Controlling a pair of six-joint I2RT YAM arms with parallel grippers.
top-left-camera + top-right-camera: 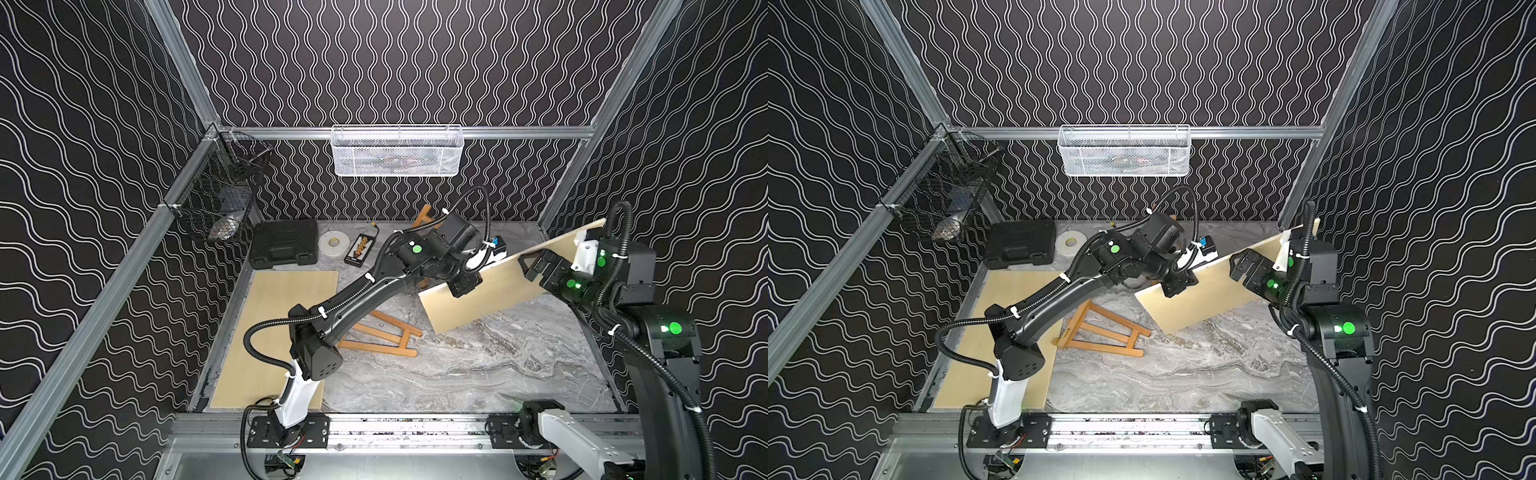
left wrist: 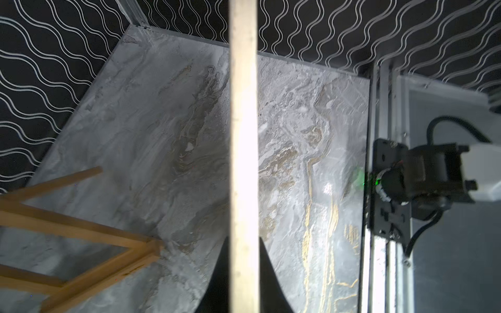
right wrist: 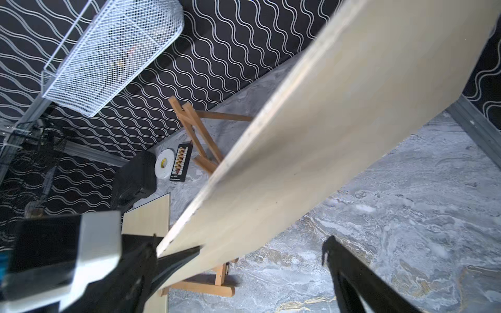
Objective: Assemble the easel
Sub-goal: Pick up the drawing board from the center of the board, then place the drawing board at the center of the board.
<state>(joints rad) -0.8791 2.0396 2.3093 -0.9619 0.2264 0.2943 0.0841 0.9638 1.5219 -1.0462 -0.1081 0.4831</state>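
Observation:
A pale wooden board (image 1: 511, 282) (image 1: 1212, 291) hangs tilted above the marble table, its right end higher. My left gripper (image 1: 465, 286) (image 1: 1177, 284) is shut on the board's upper edge near its left end. In the left wrist view, that edge (image 2: 244, 135) runs straight between the jaws of the left gripper (image 2: 242, 271). My right gripper (image 1: 530, 264) (image 1: 1239, 264) (image 3: 260, 249) stands open beside the board (image 3: 339, 135), without clamping it. The wooden easel (image 1: 386, 338) (image 1: 1100, 332) (image 2: 81, 230) (image 3: 200, 284) lies flat on the table, partly under my left arm and the board.
A second pale board (image 1: 282, 332) lies flat on the table's left. At the back stand a black case (image 1: 284, 248), a tape roll (image 1: 333, 244) and a small black parts tray (image 1: 359, 249). A white basket (image 1: 397, 151) and a black wire basket (image 1: 220, 195) hang on the frame.

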